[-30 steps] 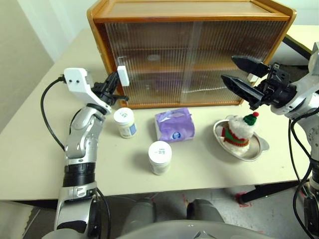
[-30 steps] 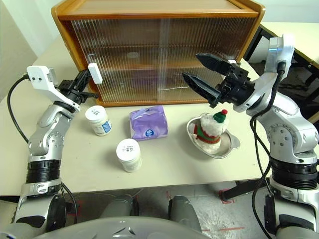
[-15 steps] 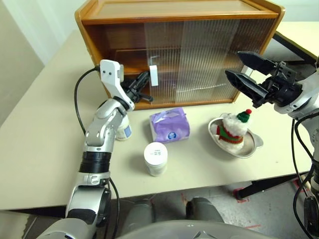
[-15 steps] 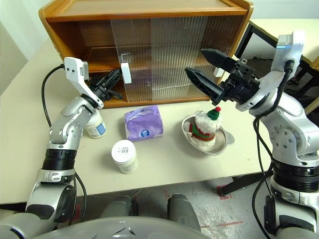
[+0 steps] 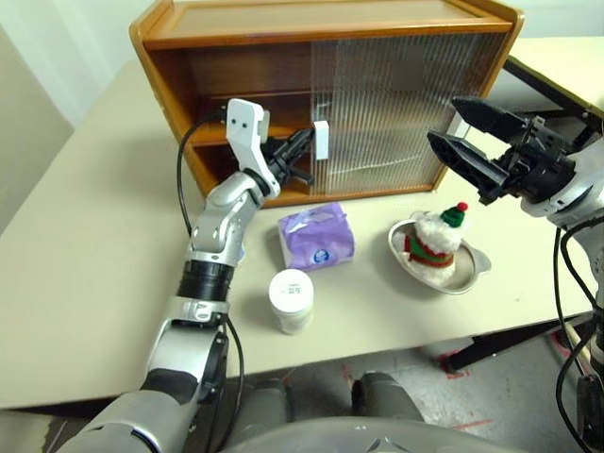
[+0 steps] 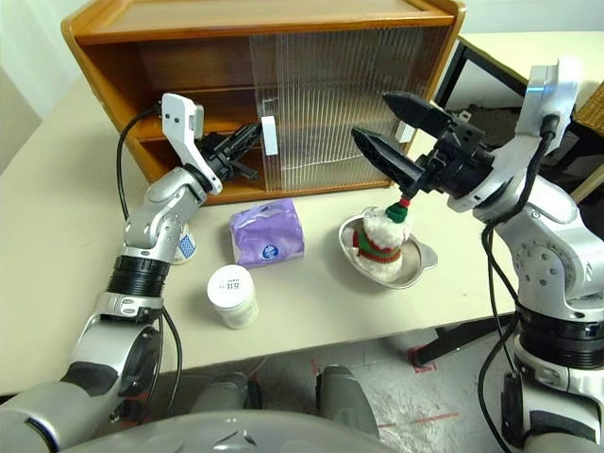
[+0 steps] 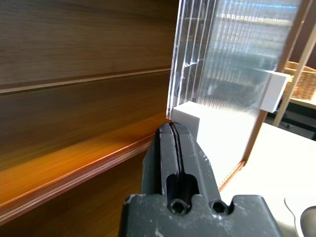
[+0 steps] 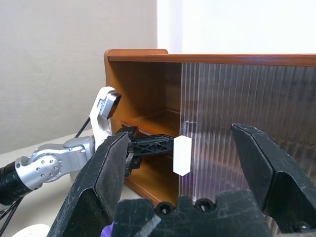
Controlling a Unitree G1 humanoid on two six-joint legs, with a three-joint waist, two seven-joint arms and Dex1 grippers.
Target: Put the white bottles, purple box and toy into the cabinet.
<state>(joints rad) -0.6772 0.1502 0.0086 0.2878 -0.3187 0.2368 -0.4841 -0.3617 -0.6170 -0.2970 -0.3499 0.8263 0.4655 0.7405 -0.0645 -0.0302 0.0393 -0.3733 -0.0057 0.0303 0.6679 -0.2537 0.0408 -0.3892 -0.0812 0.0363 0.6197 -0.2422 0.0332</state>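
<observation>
The cabinet (image 5: 236,38) stands at the back with its left half open. Its left sliding door is slid right, and the white handle (image 5: 321,140) sits near the middle. My left gripper (image 5: 304,148) is shut, its tip against that handle (image 7: 186,116). One white bottle (image 5: 291,299) stands near the front edge. The other bottle (image 6: 186,245) is mostly hidden behind my left forearm. The purple box (image 5: 317,236) lies in front of the cabinet. The toy (image 5: 436,241) sits in a silver dish (image 5: 475,267). My right gripper (image 5: 445,121) hangs open above the toy, holding nothing.
The right door's ribbed panel (image 5: 406,104) still covers the cabinet's right half, with its own handle (image 7: 274,89) further along. The cabinet's shelf (image 5: 269,127) shows in the open left half. A dark table frame (image 6: 472,71) stands beyond the table's right side.
My left gripper has swept right with the handle, sliding the left door across and opening the cabinet's left half. The view has also turned. The right gripper stays put, open.
</observation>
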